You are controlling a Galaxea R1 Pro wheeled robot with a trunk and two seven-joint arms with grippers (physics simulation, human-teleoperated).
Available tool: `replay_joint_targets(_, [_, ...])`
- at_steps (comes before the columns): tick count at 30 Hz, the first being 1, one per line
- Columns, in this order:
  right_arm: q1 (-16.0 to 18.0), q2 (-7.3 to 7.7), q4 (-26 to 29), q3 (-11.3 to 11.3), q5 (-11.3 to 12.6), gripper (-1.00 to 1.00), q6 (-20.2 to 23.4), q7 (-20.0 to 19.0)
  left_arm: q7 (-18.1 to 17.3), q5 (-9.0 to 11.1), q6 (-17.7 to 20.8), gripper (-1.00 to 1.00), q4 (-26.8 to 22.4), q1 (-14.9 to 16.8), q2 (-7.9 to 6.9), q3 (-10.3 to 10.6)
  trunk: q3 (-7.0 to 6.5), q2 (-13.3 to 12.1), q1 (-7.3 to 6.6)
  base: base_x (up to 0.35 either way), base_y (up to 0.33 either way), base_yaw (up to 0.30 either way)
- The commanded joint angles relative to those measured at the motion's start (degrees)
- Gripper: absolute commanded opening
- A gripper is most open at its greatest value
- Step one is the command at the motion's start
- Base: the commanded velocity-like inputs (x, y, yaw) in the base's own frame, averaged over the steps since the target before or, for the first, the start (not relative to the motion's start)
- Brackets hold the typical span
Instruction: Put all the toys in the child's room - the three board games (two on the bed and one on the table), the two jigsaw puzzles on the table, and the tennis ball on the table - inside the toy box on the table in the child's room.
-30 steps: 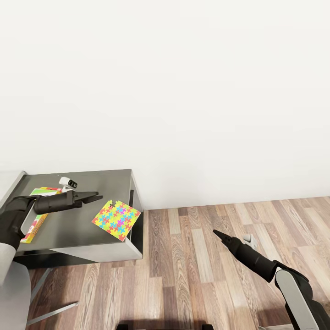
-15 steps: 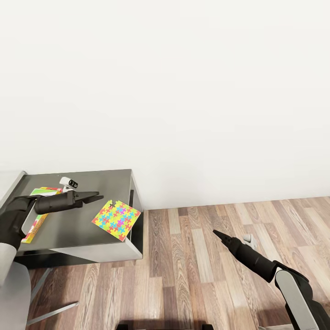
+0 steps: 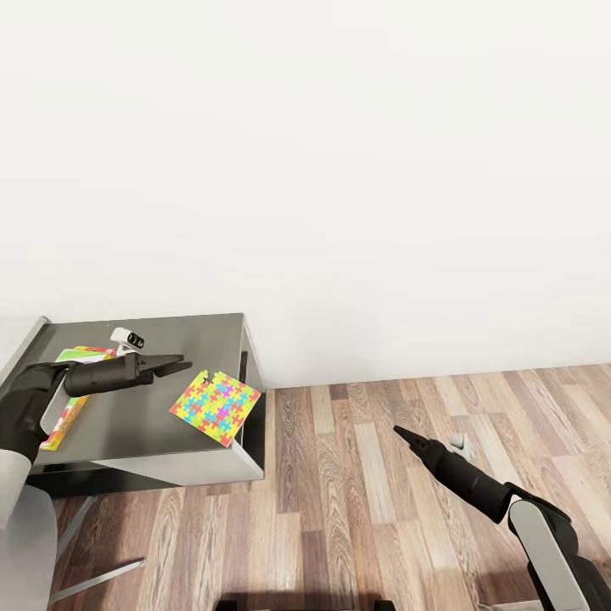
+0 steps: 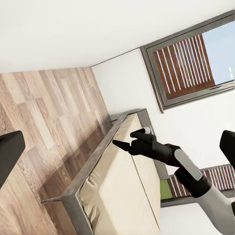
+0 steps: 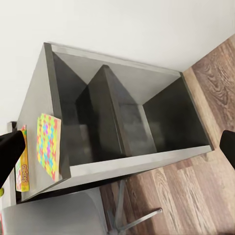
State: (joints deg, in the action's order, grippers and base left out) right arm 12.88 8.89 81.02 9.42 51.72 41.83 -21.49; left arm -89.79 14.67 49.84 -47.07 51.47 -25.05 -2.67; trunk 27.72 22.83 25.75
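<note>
A multicoloured jigsaw puzzle (image 3: 214,395) lies flat at the near right corner of the dark grey cabinet top (image 3: 161,335), which is part of the table. A yellow-green board game (image 3: 66,412) lies on the cabinet's left side, partly behind my left arm. My left gripper (image 3: 180,364) hovers open over the cabinet, just left of the puzzle, holding nothing. My right gripper (image 3: 399,432) hangs open and empty above the wood floor, well right of the cabinet. The right wrist view shows the jigsaw puzzle (image 5: 48,144) and the board game (image 5: 22,159). The toy box is out of view, and the tennis ball just shows at the left edge of the right wrist view.
The cabinet's open side shows two dark compartments (image 5: 147,117). A pale grey seat on metal legs (image 5: 54,215) stands close against it. A white wall rises behind, and wood floor (image 3: 382,509) spreads to the right. The left wrist view shows the bed (image 4: 122,196) and a dark-framed window (image 4: 196,58).
</note>
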Motion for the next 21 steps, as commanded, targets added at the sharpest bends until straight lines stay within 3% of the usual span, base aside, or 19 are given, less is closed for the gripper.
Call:
replay_joint_targets(1, [0.04, -0.01, 0.02, 0.10, 0.04, 1.00, 0.35, -0.14, -0.21, 0.00, 0.61, 1.00, 0.00, 0.03, 0.01, 0.06, 0.08, 0.09, 0.03, 0.000, 0.000, 0.000])
replay_joint_targets(10, [0.04, 0.00, -0.07, 0.34, -0.01, 1.00, 0.35, -0.14, -0.21, 0.00, 0.68, 1.00, 0.00, 0.03, 0.08, 2.79, 0.08, 0.09, 0.03, 0.000, 0.000, 0.000])
replay_joint_targets(21, [-0.05, 0.02, -0.05, 0.21, -0.02, 1.00, 0.33, -0.14, -0.21, -0.04, 0.61, 1.00, 0.00, 0.08, 0.01, 3.19, -0.05, 0.09, 0.03, 0.000, 0.000, 0.000])
